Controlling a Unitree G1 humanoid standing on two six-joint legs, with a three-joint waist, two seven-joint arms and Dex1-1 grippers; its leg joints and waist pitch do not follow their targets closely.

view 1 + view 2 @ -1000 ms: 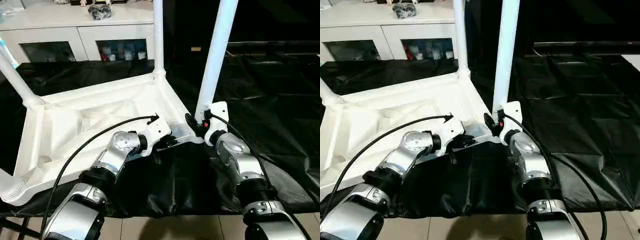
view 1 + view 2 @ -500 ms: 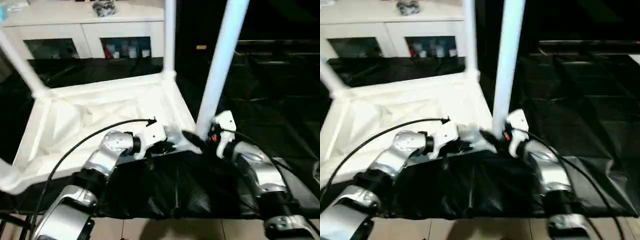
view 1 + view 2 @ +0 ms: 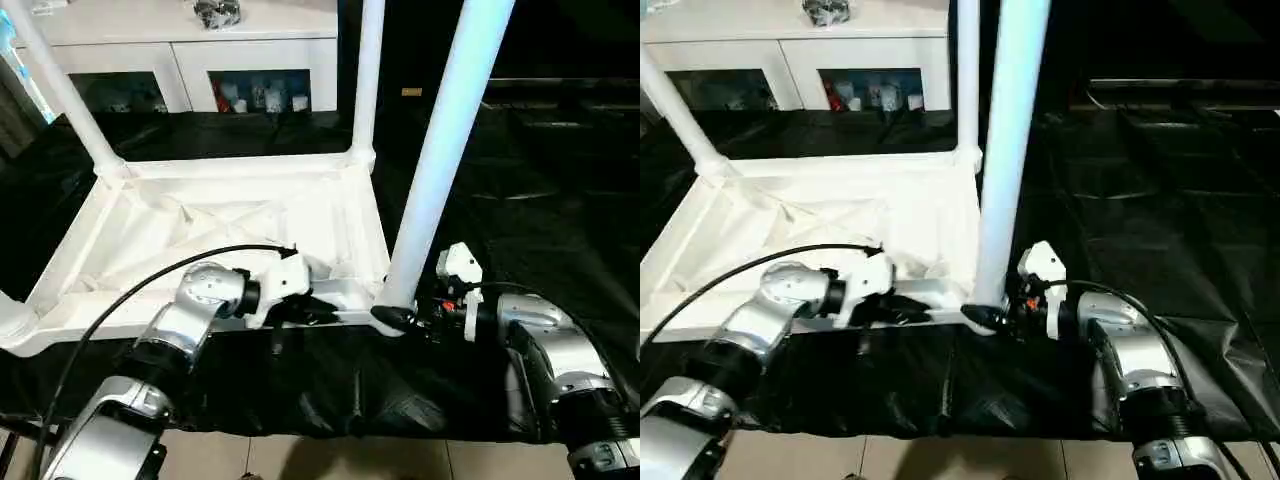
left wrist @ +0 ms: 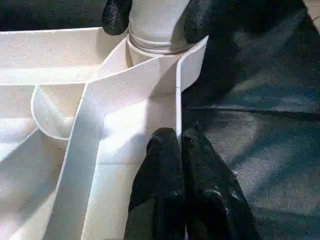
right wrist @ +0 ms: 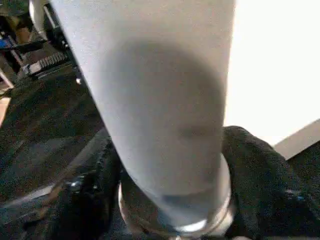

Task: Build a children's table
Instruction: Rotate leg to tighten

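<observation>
Step now: I am fixing the near right leg (image 3: pixel 440 170) into its corner socket (image 4: pixel 156 37) on the upside-down tabletop (image 3: pixel 240 215).
My right gripper (image 3: pixel 400 318): its two fingers sit on each side of the leg's bottom end, hugging it — I think it is turning the leg in.
My left gripper (image 4: pixel 181 165): fingers closed on either side of the tabletop's edge next to that corner.
How to do it well: keep the leg straight up, hold the tabletop still, turn slowly.
Where the table is: on the black sheet (image 3: pixel 520 200), in front of the white cabinet (image 3: pixel 190 45).
Legs I count: four — all standing in corners.
Tabletops: one.
Grippers: two.
</observation>
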